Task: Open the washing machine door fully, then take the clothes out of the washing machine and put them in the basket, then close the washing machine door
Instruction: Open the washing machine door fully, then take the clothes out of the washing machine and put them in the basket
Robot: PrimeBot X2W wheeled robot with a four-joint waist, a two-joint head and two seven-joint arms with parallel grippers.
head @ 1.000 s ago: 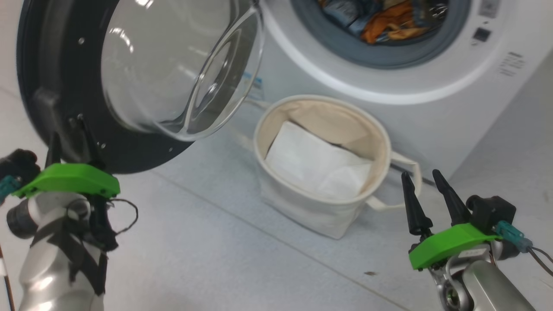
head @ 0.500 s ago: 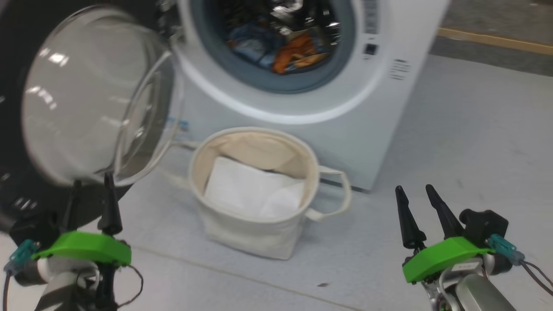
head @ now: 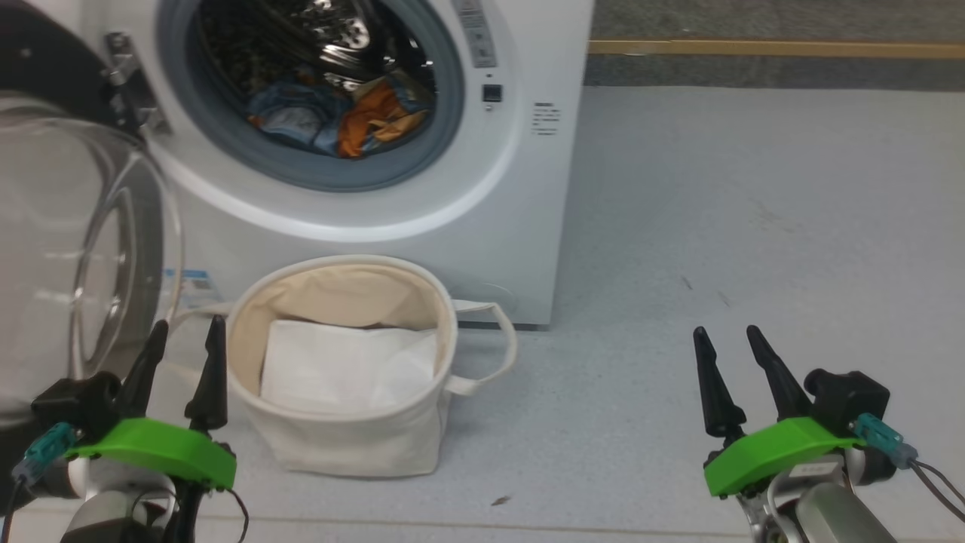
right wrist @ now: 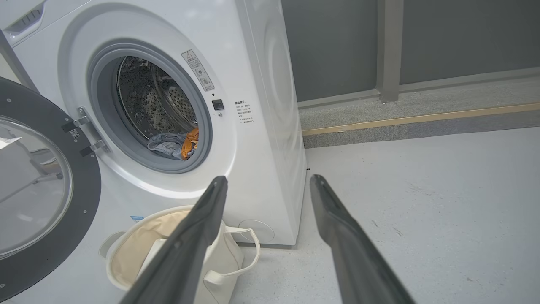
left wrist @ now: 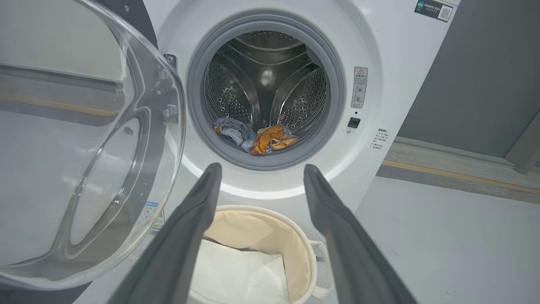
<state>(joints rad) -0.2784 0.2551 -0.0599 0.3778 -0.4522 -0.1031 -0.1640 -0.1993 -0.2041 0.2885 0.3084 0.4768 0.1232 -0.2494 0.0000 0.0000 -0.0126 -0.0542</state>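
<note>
Now, with the washing machine door (head: 75, 264) seemingly swung fully left, the clothes (head: 339, 121) lie in the drum (left wrist: 265, 76) beyond the near basket (head: 354, 445), so the left hand (head: 188, 324) or right hand (head: 725, 332), both spread and empty, must reach in.

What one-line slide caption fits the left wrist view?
Open left gripper faces the washing machine: door open wide, clothes in the drum, basket in front.
</note>
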